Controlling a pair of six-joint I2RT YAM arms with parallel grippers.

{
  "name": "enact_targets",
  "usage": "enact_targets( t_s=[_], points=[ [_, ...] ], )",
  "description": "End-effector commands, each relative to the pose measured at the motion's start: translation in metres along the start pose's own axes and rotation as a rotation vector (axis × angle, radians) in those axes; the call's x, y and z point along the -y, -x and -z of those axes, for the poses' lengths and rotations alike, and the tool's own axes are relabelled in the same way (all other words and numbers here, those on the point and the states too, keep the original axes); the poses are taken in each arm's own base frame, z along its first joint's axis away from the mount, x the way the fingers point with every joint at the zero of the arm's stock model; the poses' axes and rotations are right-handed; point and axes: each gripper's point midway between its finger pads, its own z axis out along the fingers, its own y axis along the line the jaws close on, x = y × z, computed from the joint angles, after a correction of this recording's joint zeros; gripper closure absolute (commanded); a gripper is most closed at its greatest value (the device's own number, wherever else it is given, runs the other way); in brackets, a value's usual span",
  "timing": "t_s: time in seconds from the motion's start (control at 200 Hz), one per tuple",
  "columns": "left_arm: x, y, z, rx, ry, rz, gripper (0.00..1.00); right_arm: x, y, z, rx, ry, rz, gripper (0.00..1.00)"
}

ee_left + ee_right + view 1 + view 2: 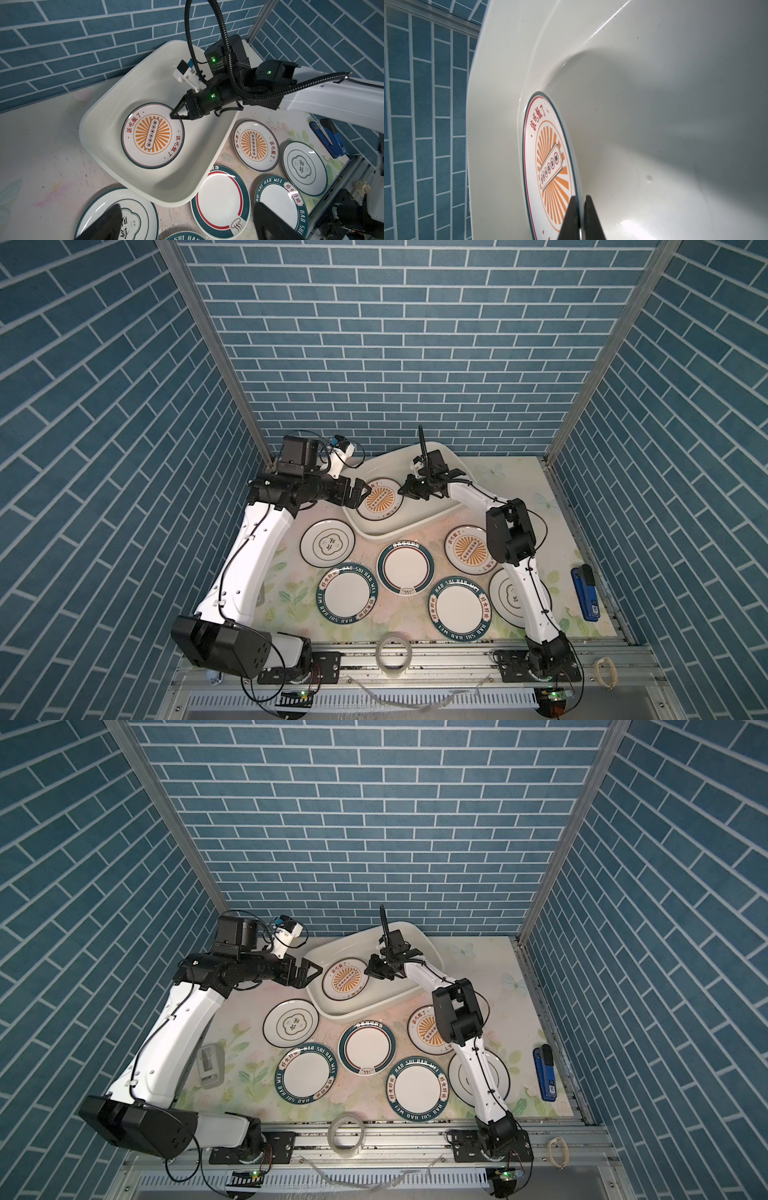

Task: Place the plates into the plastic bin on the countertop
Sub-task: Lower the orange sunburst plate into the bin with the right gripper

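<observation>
Your right end effector point(581, 199) is clamped on the rim of the sunburst plate point(379, 504), which lies in the left half of the plastic bin point(399, 534) at the back of the table point(511, 481). Your left end effector point(363, 494) hangs over the bin's left rim, jaws wide apart, with nothing between them.

The held plate shows red Chinese characters on either side of an orange sunburst. The small characters on the ticket-shaped label across its middle are too fine to read. A second sunburst plate point(467, 549) with the same print lies on the table near the bin, partly hidden by the right arm point(509, 531).

Two plates have green rims reading "HAO SHI HAO WEI" in white, with 好食好味 in red on pale tabs: the left lettered plate point(347, 599) and the right lettered plate point(460, 609). Between them and the bin sits the red-ring plate point(405, 566); in the left wrist view the bin's rim covers part of its rim lettering.

One flower-emblem plate point(327, 546) lies in the open beside the bin. The other flower-emblem plate point(505, 599) is crossed by the right arm.

A clear tape roll point(394, 651) stands on the front rail. A blue stapler point(585, 593) lies at the table's right edge, its white label too small to read.
</observation>
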Motion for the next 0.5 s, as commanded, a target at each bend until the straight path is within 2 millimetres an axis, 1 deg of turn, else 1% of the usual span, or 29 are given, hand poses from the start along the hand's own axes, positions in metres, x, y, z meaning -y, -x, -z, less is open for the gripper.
enact_targets(
  t_s=[0.0, 0.36, 0.495],
  points=[
    [0.004, 0.001, 0.004, 0.017, -0.019, 0.003, 0.01, -0.010, 0.003, -0.005, -0.004, 0.037, -0.002, 1.00],
    [0.006, 0.001, 0.004, 0.020, -0.031, 0.005, 0.00, 0.002, -0.003, -0.016, -0.024, 0.027, -0.019, 1.00],
    [0.007, 0.001, 0.004, 0.020, -0.035, 0.008, 0.00, 0.007, -0.004, -0.019, -0.031, 0.017, -0.026, 0.97]
  ],
)
